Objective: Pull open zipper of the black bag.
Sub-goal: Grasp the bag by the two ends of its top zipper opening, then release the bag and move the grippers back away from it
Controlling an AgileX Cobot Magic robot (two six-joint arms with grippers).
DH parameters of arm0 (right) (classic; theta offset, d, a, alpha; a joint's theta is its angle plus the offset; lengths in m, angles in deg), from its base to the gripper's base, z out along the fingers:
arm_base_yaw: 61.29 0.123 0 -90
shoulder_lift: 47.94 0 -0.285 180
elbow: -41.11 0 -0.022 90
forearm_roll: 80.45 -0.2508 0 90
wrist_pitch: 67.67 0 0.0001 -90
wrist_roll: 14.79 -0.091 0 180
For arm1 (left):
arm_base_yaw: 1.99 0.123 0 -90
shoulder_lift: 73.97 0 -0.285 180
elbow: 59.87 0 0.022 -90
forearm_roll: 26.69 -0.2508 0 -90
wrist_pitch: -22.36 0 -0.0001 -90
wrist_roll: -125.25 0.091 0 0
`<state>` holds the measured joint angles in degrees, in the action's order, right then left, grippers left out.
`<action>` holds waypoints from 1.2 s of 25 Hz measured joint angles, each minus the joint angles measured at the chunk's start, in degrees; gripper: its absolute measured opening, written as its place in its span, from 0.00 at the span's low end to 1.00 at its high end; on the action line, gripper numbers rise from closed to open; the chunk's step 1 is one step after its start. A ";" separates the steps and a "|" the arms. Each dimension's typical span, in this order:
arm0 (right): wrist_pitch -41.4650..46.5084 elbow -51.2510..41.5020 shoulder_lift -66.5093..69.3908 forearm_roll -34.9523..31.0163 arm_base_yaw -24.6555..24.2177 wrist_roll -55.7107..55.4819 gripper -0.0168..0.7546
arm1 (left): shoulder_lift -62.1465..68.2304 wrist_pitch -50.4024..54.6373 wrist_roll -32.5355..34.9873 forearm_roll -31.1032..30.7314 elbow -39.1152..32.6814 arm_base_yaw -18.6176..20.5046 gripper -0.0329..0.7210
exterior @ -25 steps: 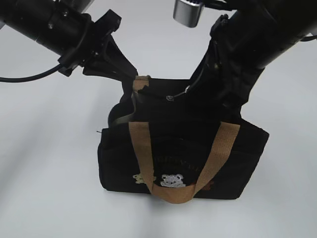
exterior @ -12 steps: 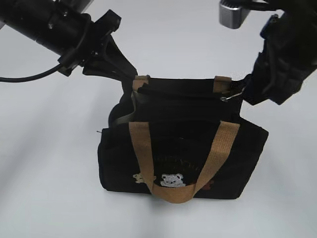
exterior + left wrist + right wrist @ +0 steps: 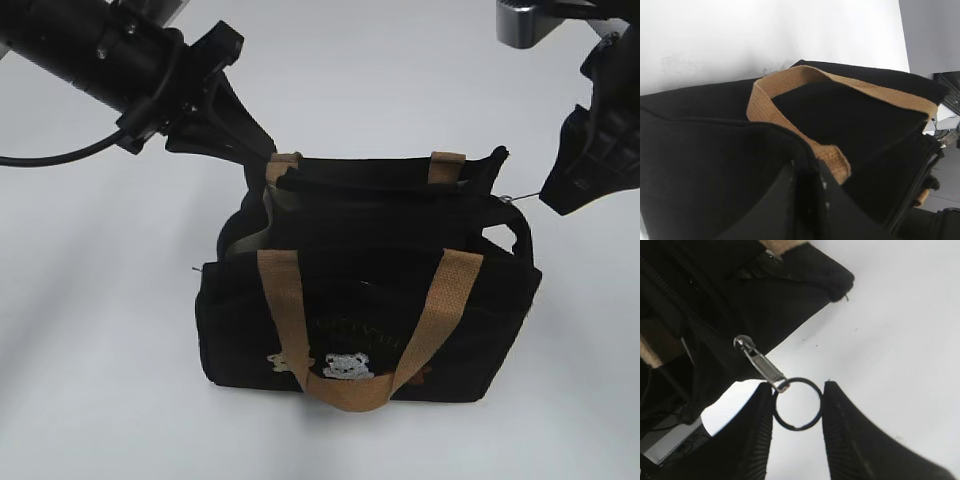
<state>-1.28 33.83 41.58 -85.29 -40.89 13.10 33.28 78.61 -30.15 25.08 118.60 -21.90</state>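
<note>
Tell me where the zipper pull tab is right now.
In the right wrist view the silver pull tab hangs off the black bag, its dark ring between the right tool's fingers.

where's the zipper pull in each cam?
Exterior: pull tab at the bag's right top corner, beside the right pincer.
Left wrist: not visible.
Right wrist: centre-left, its ring between the pincer's fingers.
Shared landmark: tan handle.

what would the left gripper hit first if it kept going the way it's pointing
Probably the black bag itself: the left gripper points down and inward at the bag's top corner beside the tan handle, and already looks pressed into the fabric there. Its fingertips are hidden, so exact contact is unclear.
</note>
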 joint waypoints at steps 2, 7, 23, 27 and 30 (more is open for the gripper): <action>0.25 0.00 0.00 1.45 0.00 -2.03 0.33 | 0.00 0.00 0.00 0.00 0.00 0.00 0.08; 2.47 0.00 0.00 4.45 0.00 -5.57 0.33 | 0.00 0.00 0.00 0.00 0.00 0.00 0.08; 3.14 -0.10 -5.56 4.84 -0.11 -17.43 0.82 | -10.17 5.63 -0.41 -7.21 0.00 0.00 0.44; 3.08 -4.91 -10.41 4.84 -0.11 -18.40 0.82 | -20.17 9.06 -5.51 -15.97 -0.13 0.00 0.57; 3.08 -11.74 -16.37 4.84 -0.11 -19.47 0.79 | -29.57 11.52 -11.60 -25.01 -3.01 0.00 0.59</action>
<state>1.80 22.09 25.21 -80.45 -41.00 -6.37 3.71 90.13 -41.75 0.07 115.58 -21.90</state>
